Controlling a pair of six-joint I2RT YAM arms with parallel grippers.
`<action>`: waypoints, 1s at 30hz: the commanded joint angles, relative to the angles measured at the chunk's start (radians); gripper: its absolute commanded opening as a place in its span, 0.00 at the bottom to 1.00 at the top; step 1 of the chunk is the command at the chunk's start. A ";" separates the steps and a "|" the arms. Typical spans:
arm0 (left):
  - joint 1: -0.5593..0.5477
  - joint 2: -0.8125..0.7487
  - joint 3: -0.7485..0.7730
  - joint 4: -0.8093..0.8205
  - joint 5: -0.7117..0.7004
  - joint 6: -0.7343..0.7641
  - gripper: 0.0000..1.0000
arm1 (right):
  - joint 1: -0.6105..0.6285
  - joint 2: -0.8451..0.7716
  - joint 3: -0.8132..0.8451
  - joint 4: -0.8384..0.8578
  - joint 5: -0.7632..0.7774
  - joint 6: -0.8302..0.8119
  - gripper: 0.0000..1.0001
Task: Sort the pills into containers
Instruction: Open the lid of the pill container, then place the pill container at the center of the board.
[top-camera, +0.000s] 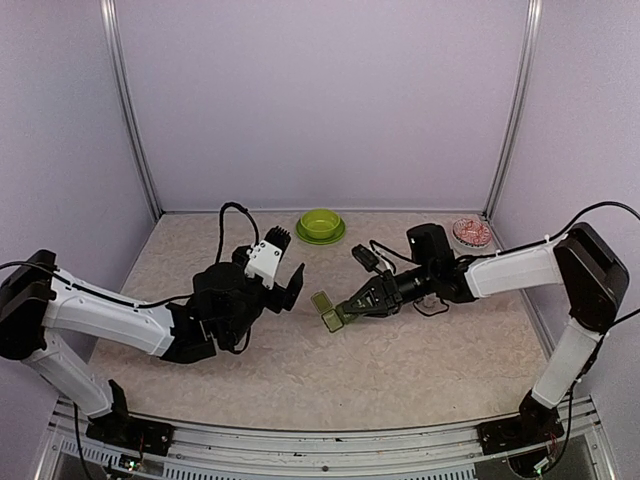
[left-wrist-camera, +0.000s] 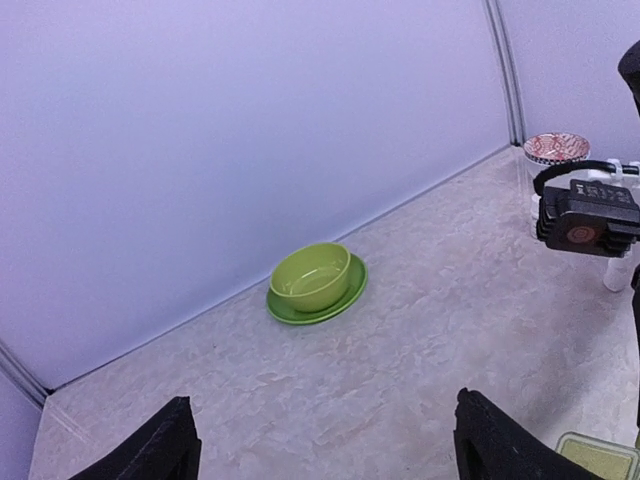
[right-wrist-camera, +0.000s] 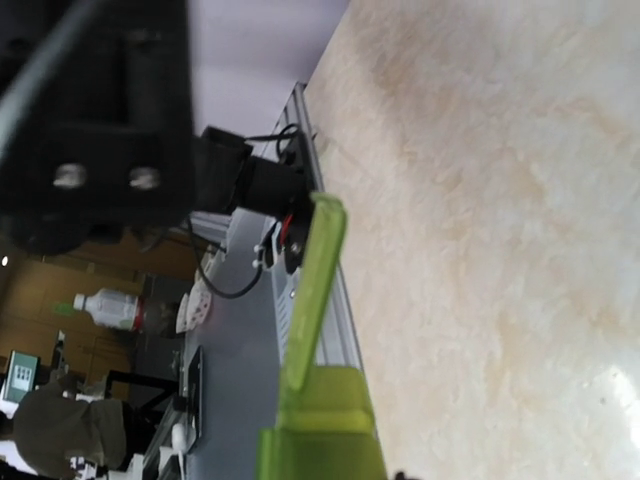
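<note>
Pill box (top-camera: 327, 311), just one, one green bowl (top-camera: 320, 226)

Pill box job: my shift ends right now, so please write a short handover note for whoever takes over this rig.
Left gripper: open and empty, beside the pill box, facing the lime green bowl.
Right gripper: shut on the pill box near the middle of the table; one lid stands open.
Pills: none can be made out in any view.
Done: box gripped, lid open.
Left: find the pills and load the compartments.
</note>
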 joint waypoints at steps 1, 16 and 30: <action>0.009 -0.032 0.000 -0.037 -0.093 -0.084 0.88 | 0.003 0.056 0.062 0.011 0.060 0.029 0.10; 0.014 -0.127 -0.076 -0.142 -0.154 -0.237 0.99 | -0.018 0.345 0.388 -0.131 0.271 0.036 0.13; 0.013 -0.154 -0.123 -0.180 -0.181 -0.288 0.99 | -0.069 0.562 0.603 -0.184 0.351 0.080 0.14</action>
